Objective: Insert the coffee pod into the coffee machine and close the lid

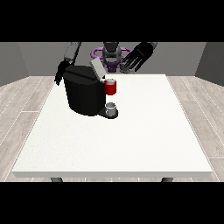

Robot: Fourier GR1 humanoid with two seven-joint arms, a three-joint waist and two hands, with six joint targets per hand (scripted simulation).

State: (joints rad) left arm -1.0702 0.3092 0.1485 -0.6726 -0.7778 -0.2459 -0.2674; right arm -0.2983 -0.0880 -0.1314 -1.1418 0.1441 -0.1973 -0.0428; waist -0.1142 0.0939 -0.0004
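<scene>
The machine (84, 94) sat on the table (131, 140), a black block toward the far edge and over on the view's left side. Its lid (96, 68) was tipped up, a grey flap slanting off the top at the right end. Right at the machine's front, just under the lid, there was a red thing at the machine (111, 87). Below that, on the machine's base, stood a small grey thing (112, 107); honestly couldn't tell if that was the pod or just a cup, so not calling it.

The hand at the view's right (138, 56) hung up in the air behind the machine and off to its right, clear of the lid, with fingers spread wide and pointing down toward the table. It wasn't holding anything that showed.

The hand at the view's left (59, 74) was tucked against the machine's far left side, mostly in view. Most of the dark hand showed, its fingers hanging down.
</scene>
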